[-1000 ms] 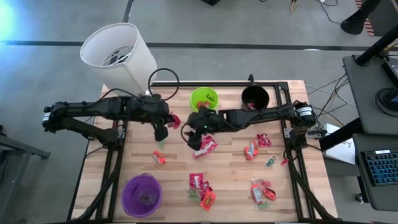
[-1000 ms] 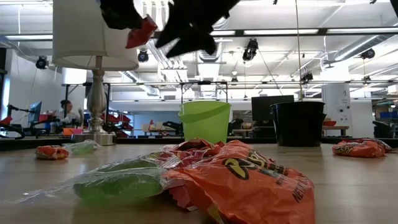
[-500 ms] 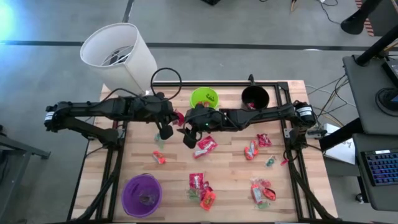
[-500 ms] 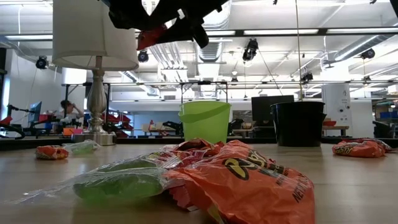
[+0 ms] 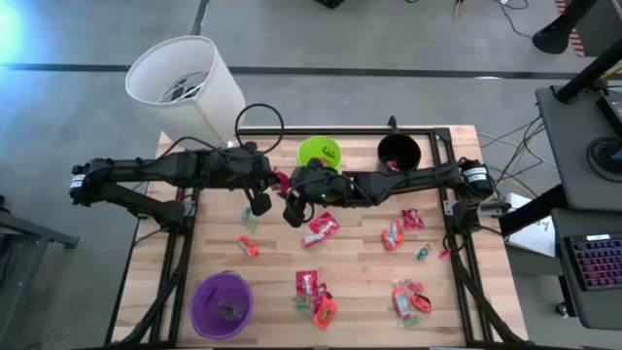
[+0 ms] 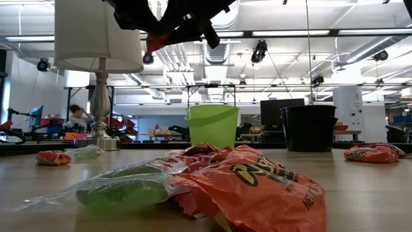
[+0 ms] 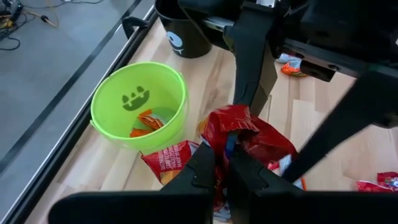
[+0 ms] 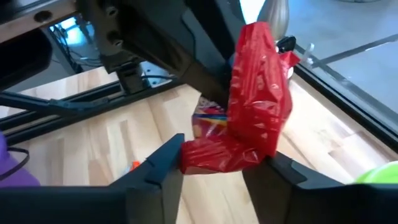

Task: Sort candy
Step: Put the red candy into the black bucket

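from above, the two arms meet at the middle of the frame, just below the green cup [image 5: 319,153]. the left gripper [image 5: 272,187] and the right gripper [image 5: 292,199] both reach a red packet [image 5: 282,182] between them, off the table. other candy [image 5: 321,227] lies scattered over the wooden table [image 5: 369,262], lower centre and right; a purple cup [image 5: 222,304] sits lower left, a black cup [image 5: 397,152] upper centre.

at table height, the red packet [image 6: 156,41] hangs at the top of the frame among dark fingers; an orange packet [image 6: 257,187] fills the foreground.

left wrist: its fingers [image 7: 200,171] are pressed together on the red packet [image 7: 249,134], green cup [image 7: 138,106] at the left.

right wrist: its fingers [image 8: 158,165] stand either side of the packet's [image 8: 258,118] lower end, touching it.
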You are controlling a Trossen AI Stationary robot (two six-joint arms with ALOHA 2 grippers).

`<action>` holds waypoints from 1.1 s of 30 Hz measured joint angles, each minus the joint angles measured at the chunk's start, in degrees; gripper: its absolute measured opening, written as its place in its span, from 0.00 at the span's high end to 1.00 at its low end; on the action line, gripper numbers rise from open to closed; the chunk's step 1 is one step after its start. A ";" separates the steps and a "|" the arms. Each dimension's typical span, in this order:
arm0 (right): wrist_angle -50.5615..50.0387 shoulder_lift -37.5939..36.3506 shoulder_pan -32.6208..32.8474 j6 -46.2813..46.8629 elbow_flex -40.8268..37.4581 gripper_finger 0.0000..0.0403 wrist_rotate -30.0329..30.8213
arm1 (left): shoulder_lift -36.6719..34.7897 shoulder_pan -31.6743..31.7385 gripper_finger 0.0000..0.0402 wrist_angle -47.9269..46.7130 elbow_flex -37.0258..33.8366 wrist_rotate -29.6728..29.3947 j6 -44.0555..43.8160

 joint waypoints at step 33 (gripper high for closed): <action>-12.73 -0.24 -0.13 1.09 7.62 0.98 0.27 | -0.85 -0.04 0.97 3.76 -0.02 0.13 1.67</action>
